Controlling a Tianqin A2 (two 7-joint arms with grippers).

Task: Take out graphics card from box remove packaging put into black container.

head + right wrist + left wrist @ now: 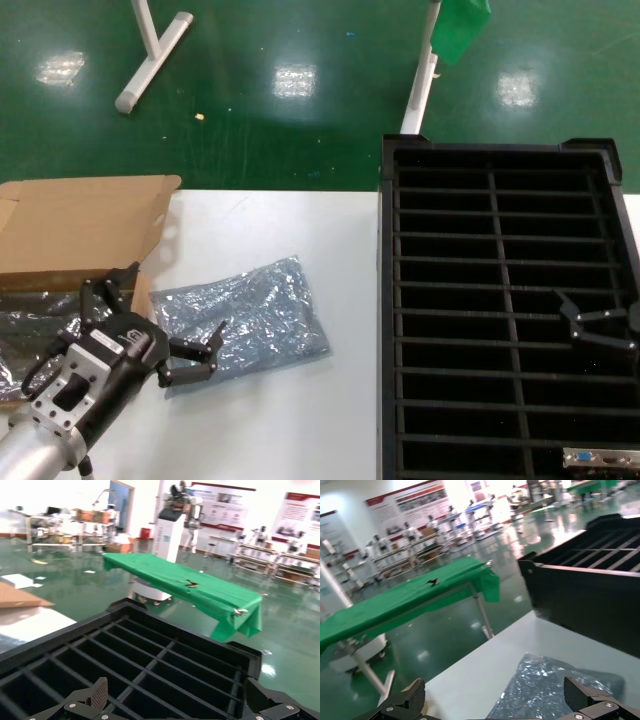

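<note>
Cut off, covered, or out of frame around the black container

The black container runs past the head view's bottom and right edges, so its near wall and the near part of its right rim are unseen. At its near right corner the graphics card shows only a silver bracket with a blue connector; its board is hidden in the slot. Over the container's right side, the right gripper shows only one finger while its body is cut by the frame edge. Left of the container, the box is cropped by the left edge, and the left gripper covers one corner of the packaging.
</note>
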